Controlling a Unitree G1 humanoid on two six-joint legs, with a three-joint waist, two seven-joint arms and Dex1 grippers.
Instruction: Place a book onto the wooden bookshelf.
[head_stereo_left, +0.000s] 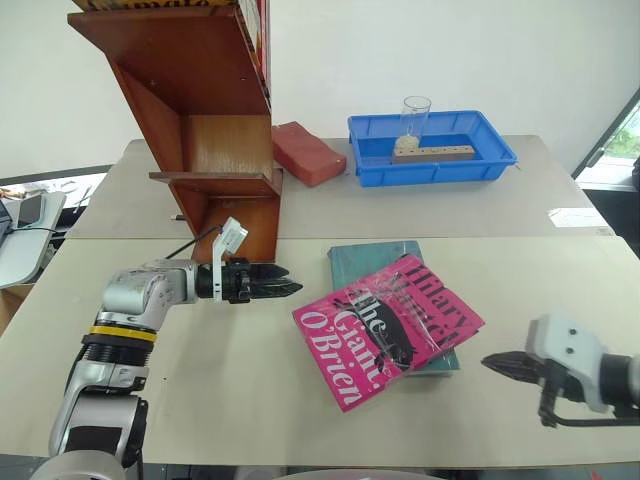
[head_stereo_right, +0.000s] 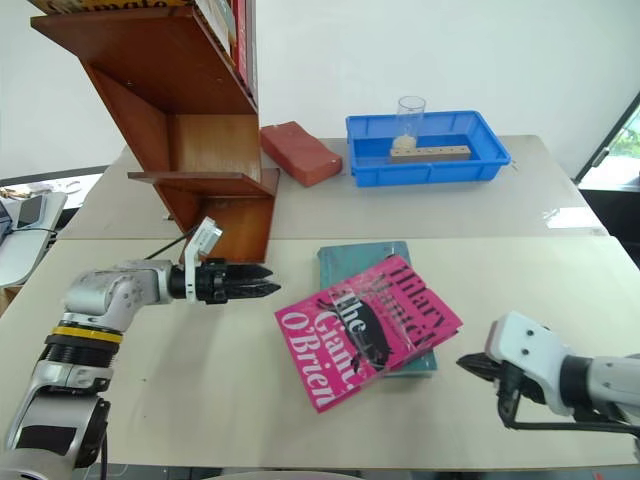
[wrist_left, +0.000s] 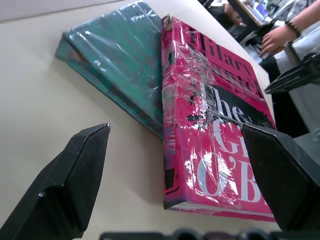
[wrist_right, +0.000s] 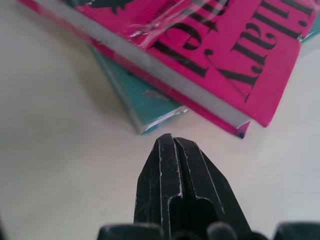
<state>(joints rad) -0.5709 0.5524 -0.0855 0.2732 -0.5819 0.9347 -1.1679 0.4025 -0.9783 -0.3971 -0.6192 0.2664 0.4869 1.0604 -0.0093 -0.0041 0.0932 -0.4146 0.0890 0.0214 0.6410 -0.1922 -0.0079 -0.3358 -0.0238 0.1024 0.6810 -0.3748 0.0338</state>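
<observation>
Pink book (head_stereo_left: 388, 325) lies flat on teal book (head_stereo_left: 372, 262), mid desk (head_stereo_left: 200, 380), toward front edge. Looks thick, stiff; shiny wrap likely slippery. Best pinch at spine edge. Left tool (head_stereo_left: 272, 281) wide open, empty, just beside book. Right tool (head_stereo_left: 507, 365) shut, empty. Wooden bookshelf (head_stereo_left: 215, 130) stands at back left.
</observation>
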